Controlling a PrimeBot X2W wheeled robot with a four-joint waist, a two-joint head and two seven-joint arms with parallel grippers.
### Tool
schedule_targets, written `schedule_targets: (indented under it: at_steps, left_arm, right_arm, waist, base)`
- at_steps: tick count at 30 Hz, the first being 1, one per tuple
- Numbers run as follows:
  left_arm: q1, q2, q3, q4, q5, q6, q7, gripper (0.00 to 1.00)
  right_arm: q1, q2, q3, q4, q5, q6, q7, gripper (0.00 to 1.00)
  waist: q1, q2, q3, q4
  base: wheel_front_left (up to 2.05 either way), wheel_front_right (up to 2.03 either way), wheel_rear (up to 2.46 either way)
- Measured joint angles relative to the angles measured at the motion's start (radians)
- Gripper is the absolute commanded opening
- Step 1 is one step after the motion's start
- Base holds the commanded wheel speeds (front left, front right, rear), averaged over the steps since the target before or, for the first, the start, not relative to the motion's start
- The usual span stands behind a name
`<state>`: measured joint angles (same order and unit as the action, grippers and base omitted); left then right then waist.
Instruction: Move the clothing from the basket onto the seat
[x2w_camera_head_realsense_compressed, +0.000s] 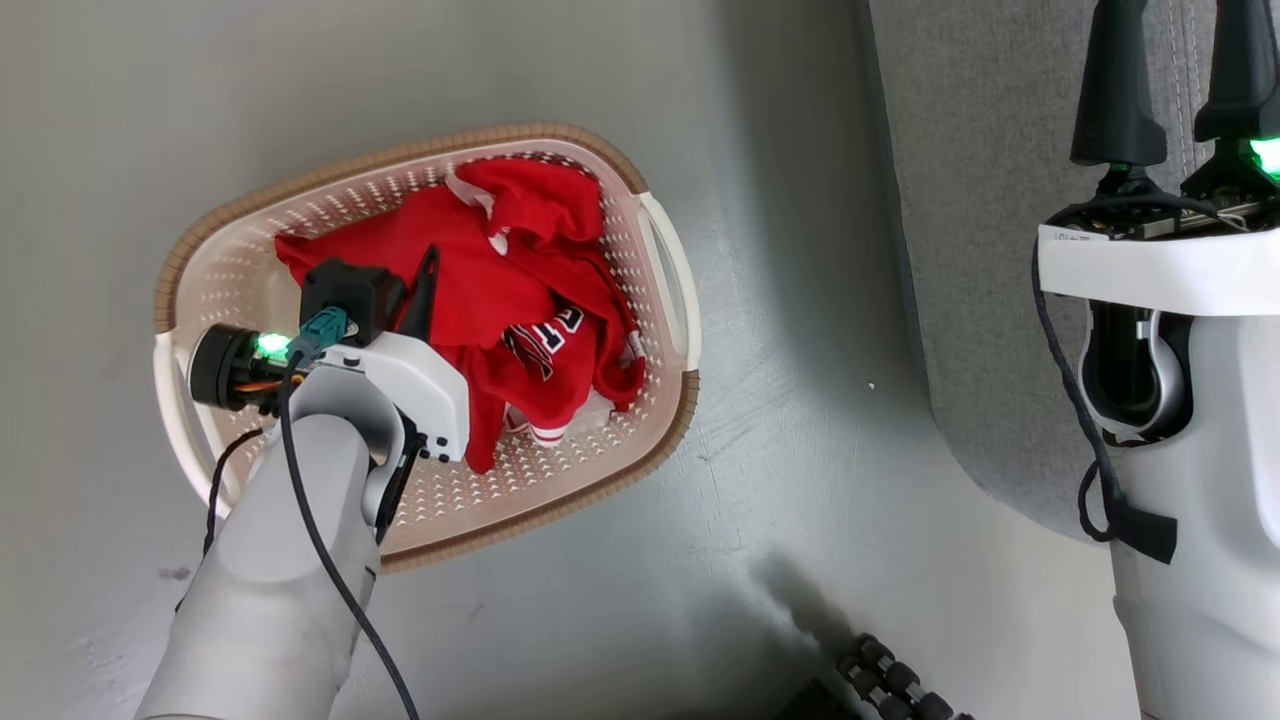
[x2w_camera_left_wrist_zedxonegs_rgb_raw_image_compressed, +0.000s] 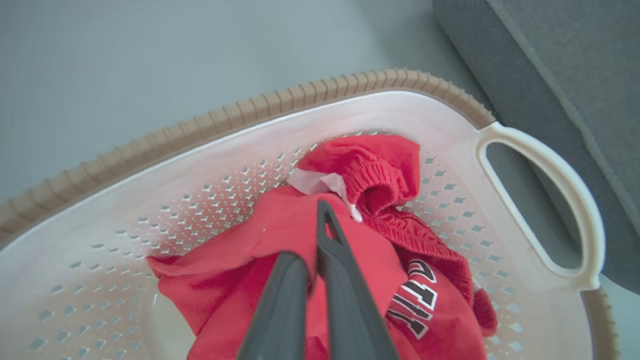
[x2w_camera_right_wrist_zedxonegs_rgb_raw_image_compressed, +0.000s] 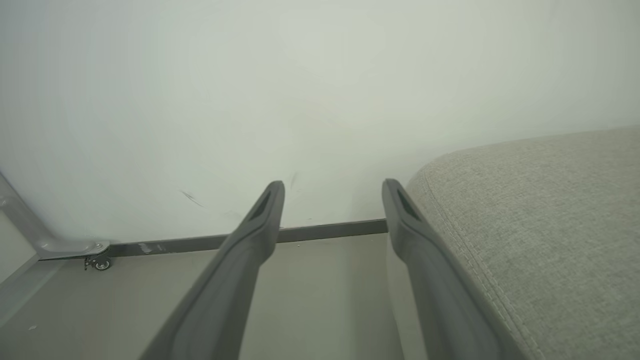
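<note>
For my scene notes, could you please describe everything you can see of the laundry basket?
The basket is oval, cream-white plastic by its look, with perforated walls, a ribbed brown rim and a white loop handle at each end. It stands upright on the grey floor. Red clothing lies heaped inside, and the left gripper reaches in, shut on the cloth.

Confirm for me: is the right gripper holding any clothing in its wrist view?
No, the right gripper stands wide open with nothing between its jaws, next to the edge of the grey seat.
</note>
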<state>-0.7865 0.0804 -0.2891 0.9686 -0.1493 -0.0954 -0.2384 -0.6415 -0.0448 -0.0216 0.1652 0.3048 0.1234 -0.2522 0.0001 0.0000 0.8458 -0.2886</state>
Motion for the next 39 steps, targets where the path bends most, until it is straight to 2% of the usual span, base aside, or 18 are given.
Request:
schedule_targets:
  at_steps: [10, 39]
  left_arm:
    - [0.005, 0.0, -0.005, -0.102, 0.01, 0.017, -0.01, 0.0]
    - [0.188, 0.001, 0.1, -0.604, 0.002, 0.088, -0.013, 0.0]
  right_arm:
    - [0.003, -0.001, 0.005, 0.014, -0.022, 0.0, 0.0, 1.0]
    - [0.094, -0.005, 0.029, 0.086, -0.096, 0.0, 0.0, 1.0]
  waist:
    - [0.0, 0.0, -0.056, 0.03]
    - [0.0, 0.0, -0.293, 0.135]
  base:
    - [0.0, 0.0, 0.0]
    - [0.0, 0.0, 0.0]
